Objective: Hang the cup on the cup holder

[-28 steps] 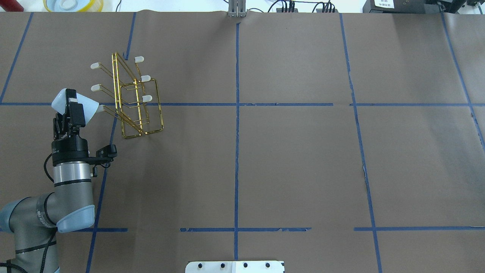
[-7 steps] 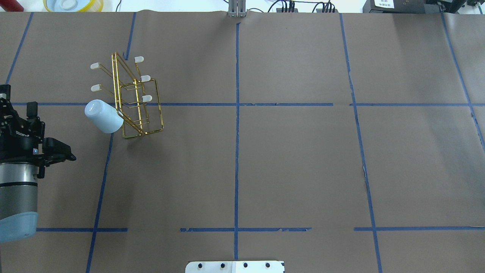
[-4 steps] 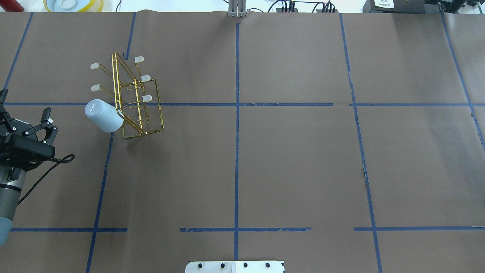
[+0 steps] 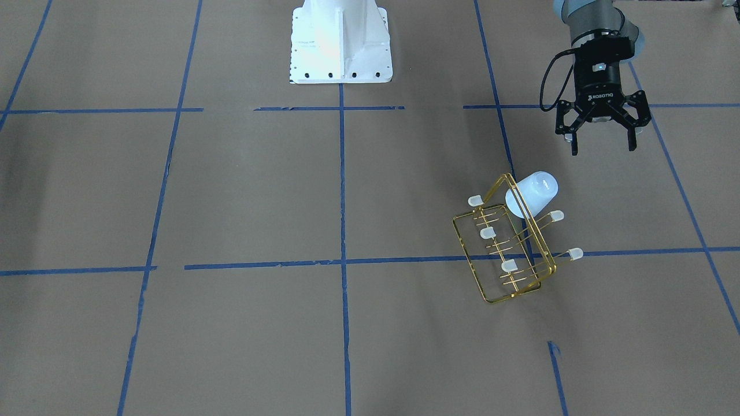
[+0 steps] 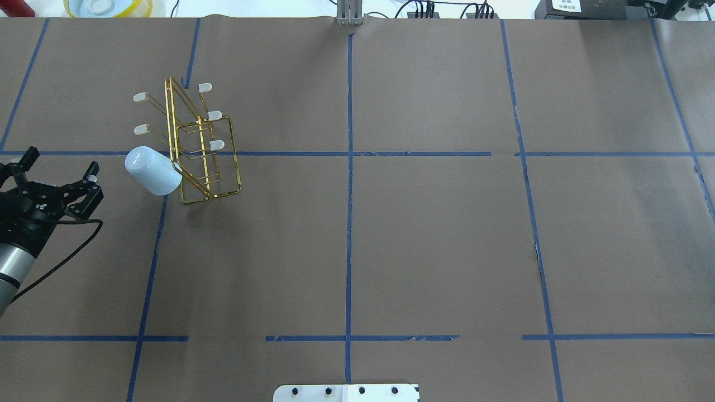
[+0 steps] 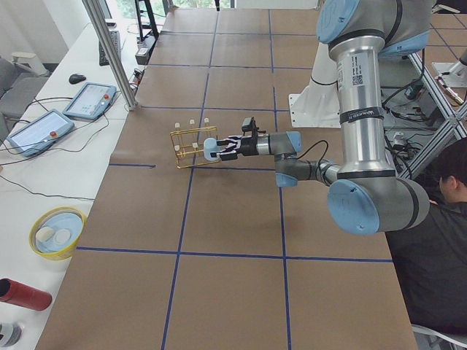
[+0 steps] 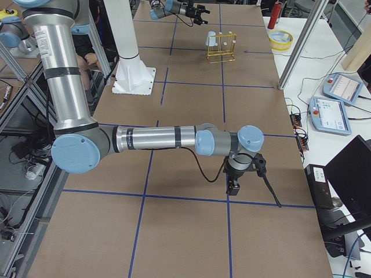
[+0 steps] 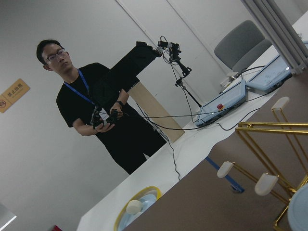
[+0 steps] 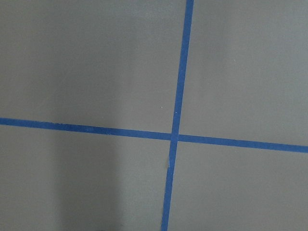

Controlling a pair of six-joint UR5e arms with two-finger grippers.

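The pale-blue cup [image 5: 152, 170] hangs tilted, mouth toward the frame, on the near-left prong of the gold wire cup holder [image 5: 174, 139] at the table's left. Both show in the front view too, the cup [image 4: 532, 193] on the upper side of the holder [image 4: 514, 294]. My left gripper [image 5: 61, 161] is open and empty, well to the left of the cup and apart from it; it also shows in the front view [image 4: 603, 148]. The left wrist view shows capped prongs [image 8: 265, 183]. My right gripper [image 7: 233, 186] shows only in the exterior right view; it is open.
A yellow bowl [image 5: 106, 6] sits beyond the table's far left edge. The robot's white base plate [image 4: 341, 40] is at the near middle. An operator [image 8: 91, 120] stands beyond the table's far side. Blue tape lines cross the brown table [image 5: 435, 240].
3.9 s ago my left gripper held the cup at the holder. It has let go and drawn back left. Over the last second the wrist has turned; the cup stays on its prong.
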